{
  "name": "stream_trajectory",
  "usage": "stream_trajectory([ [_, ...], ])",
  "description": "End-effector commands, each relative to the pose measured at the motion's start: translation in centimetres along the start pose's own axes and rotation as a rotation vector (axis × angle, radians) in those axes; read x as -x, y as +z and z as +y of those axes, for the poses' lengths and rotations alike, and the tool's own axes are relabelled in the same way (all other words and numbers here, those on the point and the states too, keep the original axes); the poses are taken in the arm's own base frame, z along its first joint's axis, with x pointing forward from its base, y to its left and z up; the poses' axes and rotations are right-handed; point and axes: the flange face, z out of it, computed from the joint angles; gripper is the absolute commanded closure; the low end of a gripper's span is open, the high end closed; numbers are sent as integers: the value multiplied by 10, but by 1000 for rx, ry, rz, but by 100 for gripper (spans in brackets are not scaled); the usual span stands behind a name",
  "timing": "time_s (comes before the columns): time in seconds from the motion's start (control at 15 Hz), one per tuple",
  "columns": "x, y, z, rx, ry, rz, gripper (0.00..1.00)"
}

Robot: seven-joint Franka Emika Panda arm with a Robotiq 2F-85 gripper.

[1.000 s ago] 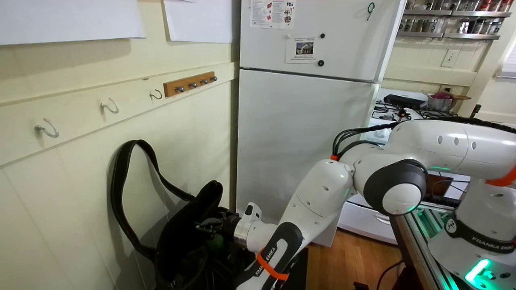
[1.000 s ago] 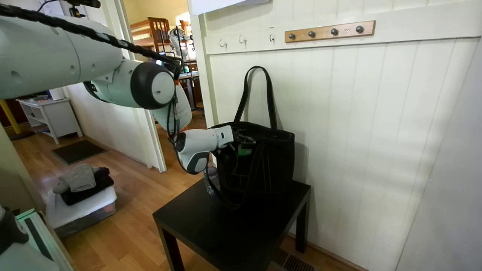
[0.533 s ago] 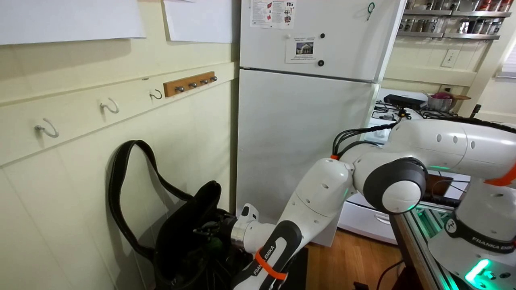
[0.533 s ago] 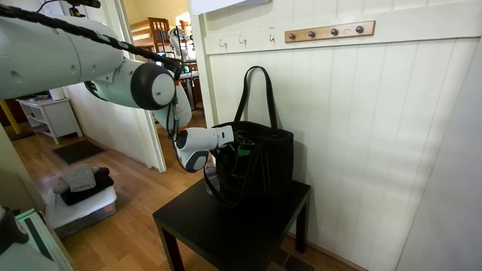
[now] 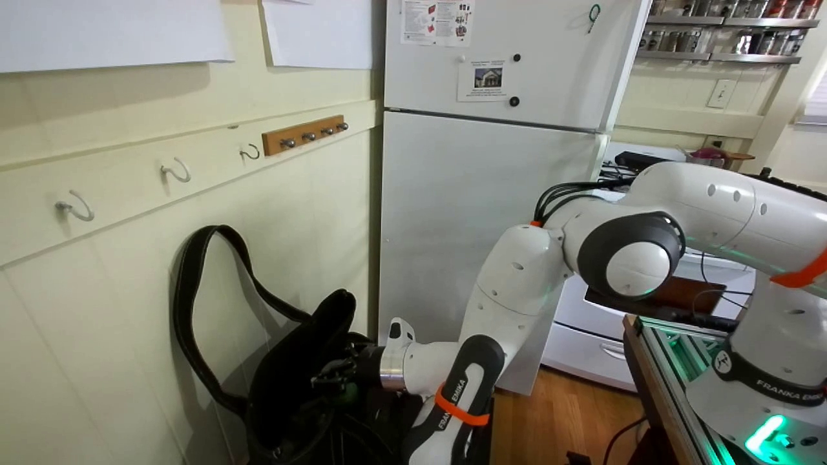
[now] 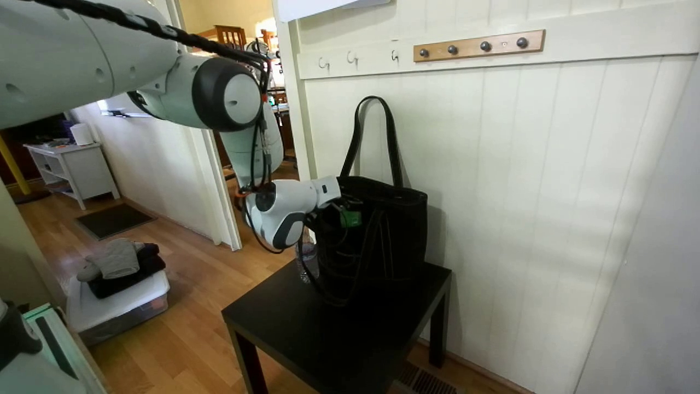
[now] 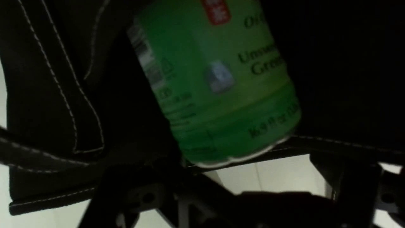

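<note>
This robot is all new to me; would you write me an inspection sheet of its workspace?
Surface: black table, with a black bag standing on it.
Work items: green-labelled bottle inside the bag.
Clutter: clear bottle beside the bag; fabric pile on a plastic bin.
Gripper: open, close by the green-labelled bottle; contact unclear.
Cables: black, running along the arm, looping near its end.
Surroundings: white fridge, stove, wooden peg rail.

The green bottle (image 7: 215, 98) is cut off — its small print (image 7: 180, 109) blurred.
</note>
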Motion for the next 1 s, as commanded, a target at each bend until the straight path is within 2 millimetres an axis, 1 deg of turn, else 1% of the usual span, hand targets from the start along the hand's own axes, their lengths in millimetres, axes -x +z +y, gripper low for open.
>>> stream_trajectory([
  [0.0, -13, -32, 12, -8, -24, -96, 0],
  [0.2, -25, -55, 26, 23, -47, -121, 0],
  [0.4, -37, -75, 35, 27, -67, -156, 0],
  [0.67, -56, -103, 44, 20, -99, -209, 0],
  [0.93, -71, -127, 53, -2, -114, -282, 0],
])
